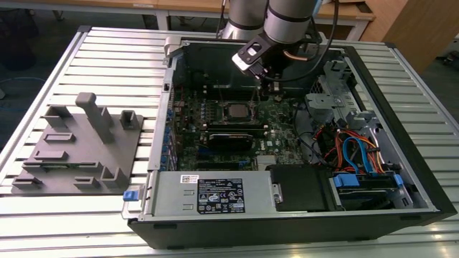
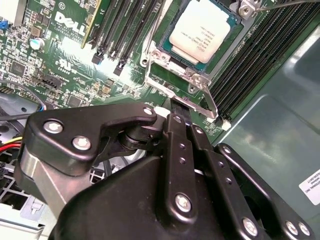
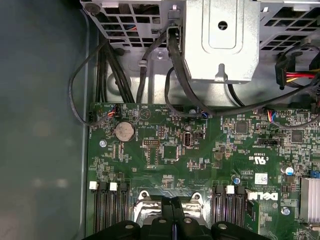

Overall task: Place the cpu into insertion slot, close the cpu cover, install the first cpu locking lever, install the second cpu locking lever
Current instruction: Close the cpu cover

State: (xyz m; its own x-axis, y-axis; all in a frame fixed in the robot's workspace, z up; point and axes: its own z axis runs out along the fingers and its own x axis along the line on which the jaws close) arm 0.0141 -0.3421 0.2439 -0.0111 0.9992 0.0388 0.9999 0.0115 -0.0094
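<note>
Bright, even light from above; the cpu (image 2: 200,31) just beyond the end effector (image 2: 175,106) shows pale glare, while the case wall (image 3: 40,125) beside it lies in dim shadow.

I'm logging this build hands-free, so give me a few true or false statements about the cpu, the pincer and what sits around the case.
1. The cpu lies flat in the insertion slot, with the cpu cover open. True.
2. The pincer is carrying the cpu. False: its tips are near the cover's edge, apart from the cpu.
3. The pincer's fingers are spread wide. False: they are pressed together.
4. A grey fixture lies outside the computer case, on the exterior view's left. True.
</note>
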